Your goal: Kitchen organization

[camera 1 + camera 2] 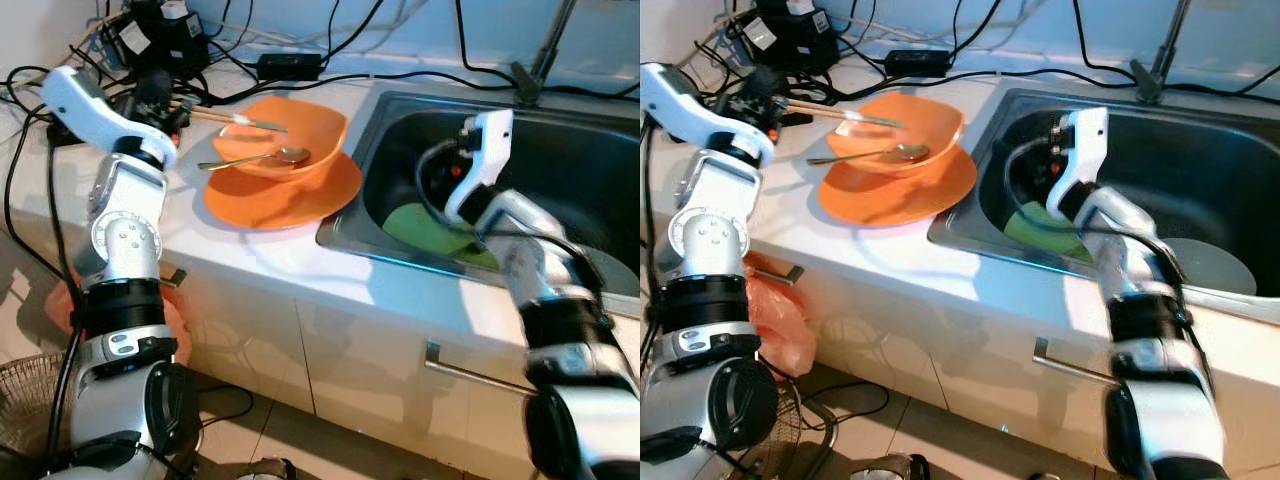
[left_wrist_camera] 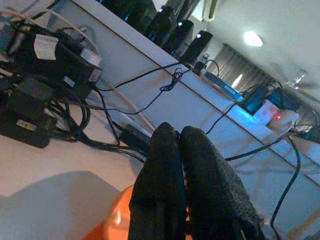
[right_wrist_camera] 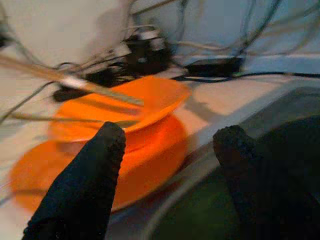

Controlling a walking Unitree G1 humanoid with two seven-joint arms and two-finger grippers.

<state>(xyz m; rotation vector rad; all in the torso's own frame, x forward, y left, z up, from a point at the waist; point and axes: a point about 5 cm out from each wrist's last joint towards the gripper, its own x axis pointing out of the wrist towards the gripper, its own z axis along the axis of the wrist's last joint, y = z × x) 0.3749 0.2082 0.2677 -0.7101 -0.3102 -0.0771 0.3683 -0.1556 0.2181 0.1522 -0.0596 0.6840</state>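
An orange plastic bowl (image 1: 283, 141) holding a metal spoon (image 1: 262, 157) and chopsticks (image 1: 232, 119) sits on an orange plate (image 1: 290, 196) at the white counter's (image 1: 230, 250) sink-side edge. The left gripper (image 2: 181, 165), fingers clenched, grasps nothing. The right gripper (image 3: 170, 145), fingers released apart, hovers over a green plate (image 1: 420, 228) inside the steel sink (image 1: 590, 150).

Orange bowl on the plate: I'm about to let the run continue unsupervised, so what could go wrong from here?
1. The chopsticks and spoon lie loose on the orange bowl; a nudge could spill them.
2. The left end effector works among tangled cables and could snag one.
3. The right end effector, open over the sink, could knock the green plate.
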